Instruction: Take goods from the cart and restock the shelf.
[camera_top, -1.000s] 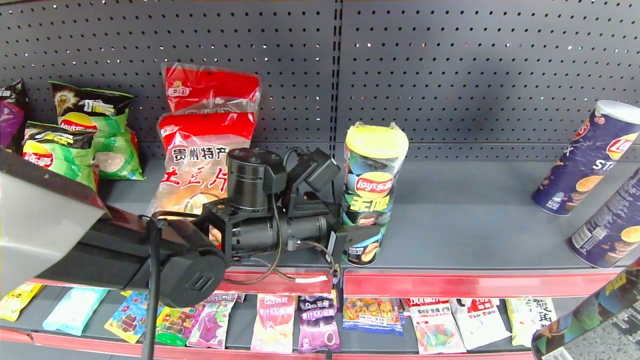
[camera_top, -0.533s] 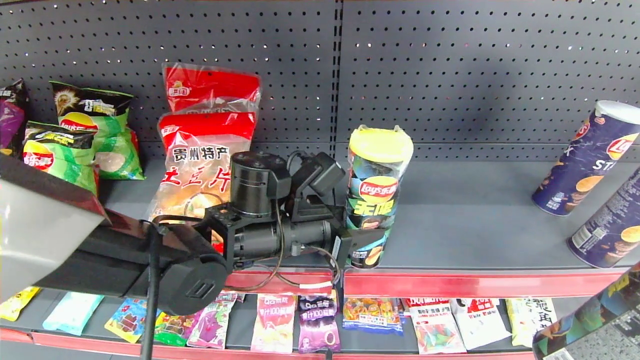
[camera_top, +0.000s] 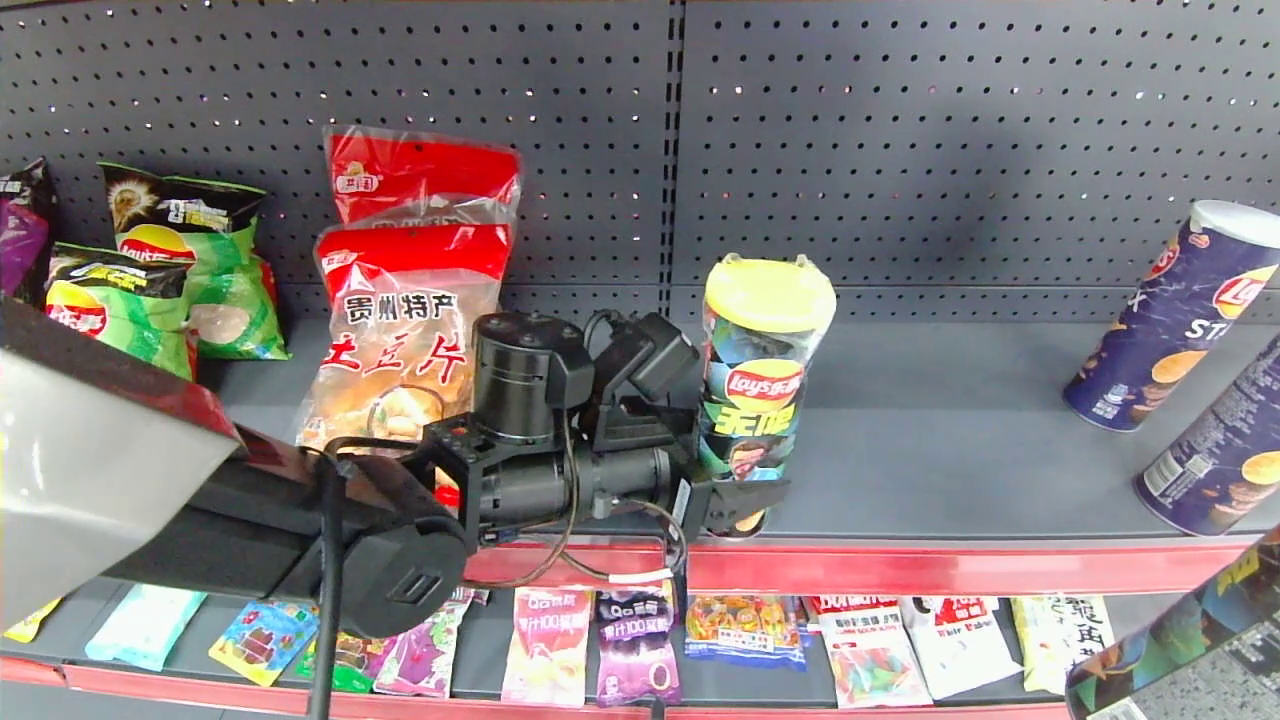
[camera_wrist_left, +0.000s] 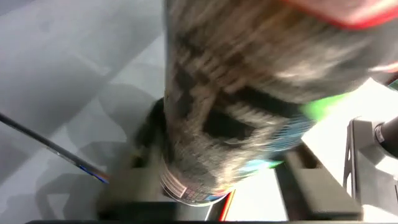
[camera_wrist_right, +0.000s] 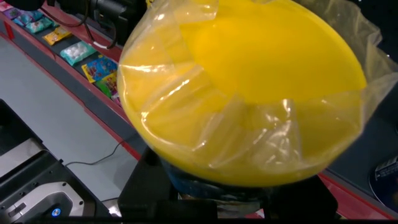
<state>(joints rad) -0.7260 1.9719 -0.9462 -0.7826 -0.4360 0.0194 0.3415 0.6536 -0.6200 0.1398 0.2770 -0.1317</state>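
**Placing step, left arm.** The left tool (camera_top: 738, 497) is opening around the lower body of a yellow-lidded chip canister (camera_top: 762, 380). The canister stands nearly upright at the front edge of the grey shelf (camera_top: 950, 440), just behind the red price rail (camera_top: 950, 566). Whether its base rests on the shelf cannot be told. The right tool (camera_wrist_right: 217, 202) appears to grasp a second chip canister (camera_wrist_right: 249, 93), also yellow-lidded and film-wrapped, low at the robot's right and in front of the shelf.

**Judgement.** The first canister is at its setting-down stage. The left tool is already releasing it where it stands, at the front of the shelf. A release this near the edge could let the tall canister topple forward.

**Surroundings.** A perforated back panel (camera_top: 900, 130) closes the shelf. Red potato-chip bags (camera_top: 400, 310) lean just left of the canister, with green chip bags (camera_top: 150, 270) farther left. Two dark blue canisters (camera_top: 1170, 320) lean well apart to the right. Small snack packets (camera_top: 740, 630) line the lower shelf.
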